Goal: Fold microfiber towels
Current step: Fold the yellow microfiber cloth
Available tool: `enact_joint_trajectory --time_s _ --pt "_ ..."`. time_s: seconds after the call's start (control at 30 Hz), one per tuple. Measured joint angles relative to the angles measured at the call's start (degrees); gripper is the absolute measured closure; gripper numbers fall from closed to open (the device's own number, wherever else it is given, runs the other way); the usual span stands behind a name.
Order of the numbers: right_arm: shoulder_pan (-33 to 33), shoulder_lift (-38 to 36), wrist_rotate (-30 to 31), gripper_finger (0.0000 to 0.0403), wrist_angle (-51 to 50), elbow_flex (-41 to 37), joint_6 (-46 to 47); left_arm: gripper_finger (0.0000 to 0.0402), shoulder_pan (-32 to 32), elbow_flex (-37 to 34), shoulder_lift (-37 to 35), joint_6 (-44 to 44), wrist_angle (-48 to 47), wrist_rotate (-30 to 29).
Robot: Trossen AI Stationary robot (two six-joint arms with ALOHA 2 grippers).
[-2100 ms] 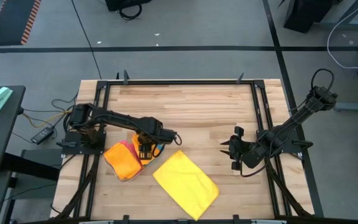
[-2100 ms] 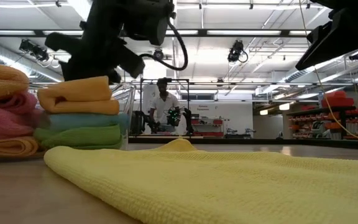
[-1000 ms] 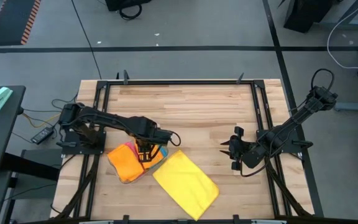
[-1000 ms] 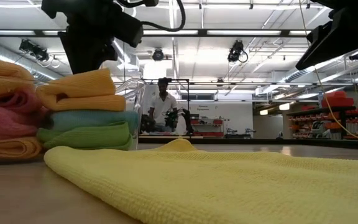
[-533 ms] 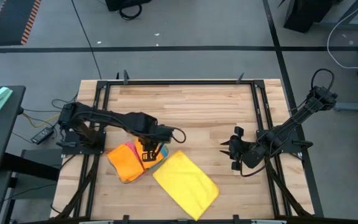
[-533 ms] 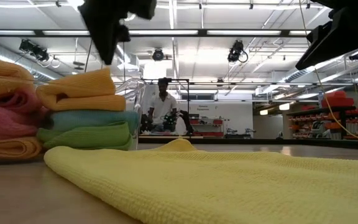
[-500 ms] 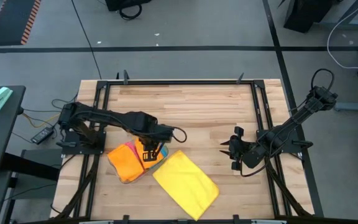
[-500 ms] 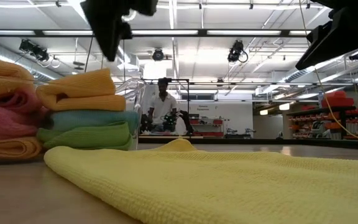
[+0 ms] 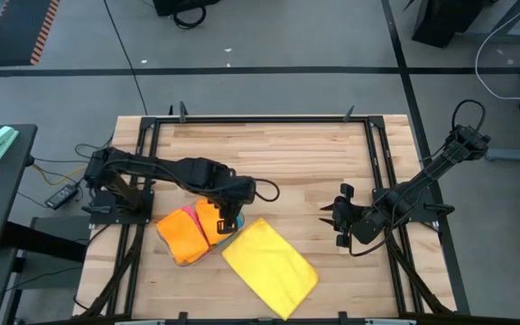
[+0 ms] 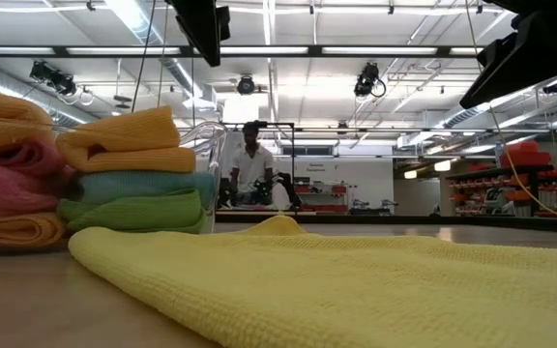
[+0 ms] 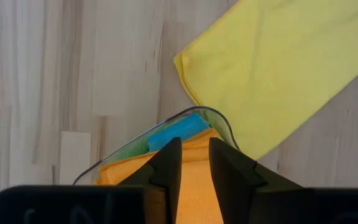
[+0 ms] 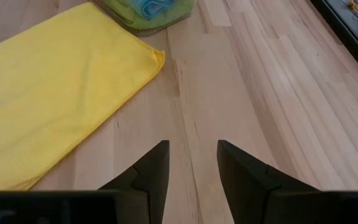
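left gripper (image 11: 189, 163) empty, fingers narrowly apart above folded orange microfiber towel (image 11: 194, 186); next: grasp flat yellow microfiber towel (image 9: 269, 265) just beyond.

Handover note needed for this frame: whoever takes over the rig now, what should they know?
Left pincer: raised above the clear tray, fingers slightly apart, holding nothing.
Right pincer: open, empty, waiting over bare wood on the table's right side.
Towels: folded orange towel tops the blue and green ones in the tray; a second folded pile sits beside it. The yellow towel lies flat in front.
Done: the stacked towels are folded.
Left: fold the yellow towel.
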Motion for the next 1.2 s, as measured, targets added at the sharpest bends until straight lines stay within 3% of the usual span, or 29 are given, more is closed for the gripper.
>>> enact_joint_trajectory --time_s 0.27,0.87,1.2 --pt "0.0 0.0 0.01 0.0261 0.0 0.0 -0.02 0.031 -0.01 -0.02 0.0 0.0 1.53 0.0" --pt "0.0 0.0 0.0 0.0261 -0.02 0.0 -0.04 0.0318 -0.9 -0.04 0.45 3.95 22.71 0.0" --pt "-0.02 -0.02 0.0 0.026 0.01 0.0 -0.02 0.0312 -1.08 -0.13 3.96 4.08 24.45 0.02"
